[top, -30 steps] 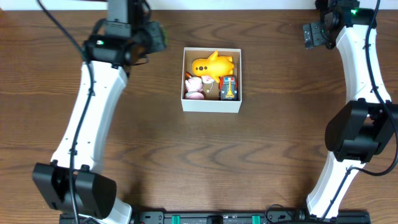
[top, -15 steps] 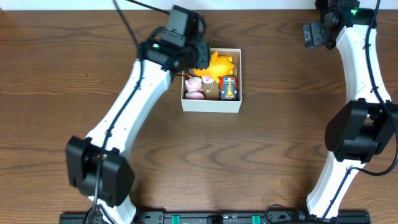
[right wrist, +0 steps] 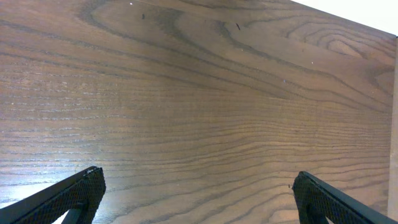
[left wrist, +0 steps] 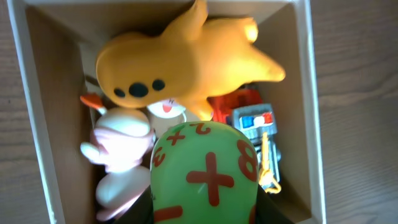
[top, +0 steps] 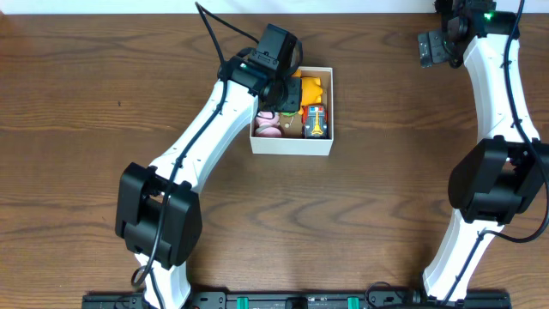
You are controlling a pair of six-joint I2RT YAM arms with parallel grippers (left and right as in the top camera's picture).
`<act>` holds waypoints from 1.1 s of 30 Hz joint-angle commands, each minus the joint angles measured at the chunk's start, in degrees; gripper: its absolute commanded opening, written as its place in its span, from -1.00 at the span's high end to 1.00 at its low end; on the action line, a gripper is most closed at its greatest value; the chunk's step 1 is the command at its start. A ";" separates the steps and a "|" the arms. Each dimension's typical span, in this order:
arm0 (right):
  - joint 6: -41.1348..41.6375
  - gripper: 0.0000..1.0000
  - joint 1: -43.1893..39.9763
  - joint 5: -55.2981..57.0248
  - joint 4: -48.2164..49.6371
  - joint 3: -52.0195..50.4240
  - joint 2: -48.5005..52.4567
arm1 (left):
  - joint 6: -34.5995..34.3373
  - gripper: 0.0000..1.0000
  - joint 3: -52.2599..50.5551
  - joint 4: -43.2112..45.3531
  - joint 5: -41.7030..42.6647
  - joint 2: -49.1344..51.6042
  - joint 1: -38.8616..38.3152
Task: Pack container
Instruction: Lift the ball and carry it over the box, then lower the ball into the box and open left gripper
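Observation:
The container [top: 292, 145] is a square white-walled box with a brown inside, at the table's middle back. It also shows in the left wrist view [left wrist: 31, 124]. Inside lie a yellow toy animal [left wrist: 180, 62], a pink and white toy [left wrist: 118, 155] and a red and blue toy robot [left wrist: 255, 124]. My left gripper [top: 283, 90] hovers over the box's left half, shut on a green toy with red plus and number marks [left wrist: 205, 177]. My right gripper [right wrist: 196, 199] is open and empty over bare wood at the far right back.
The container's thin walls [left wrist: 311, 112] closely surround the toys. Bare brown wood table [top: 386, 197] lies all around the box. The right arm [top: 497, 103] stands along the right edge.
My left arm has swung right from the back left to over the container, carrying the green toy. The right arm has not moved.

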 commanded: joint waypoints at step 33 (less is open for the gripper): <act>0.92 -0.99 0.00 0.35 -0.09 -0.07 -1.05 | 2.93 -0.68 -0.33 1.49 -0.68 3.04 0.55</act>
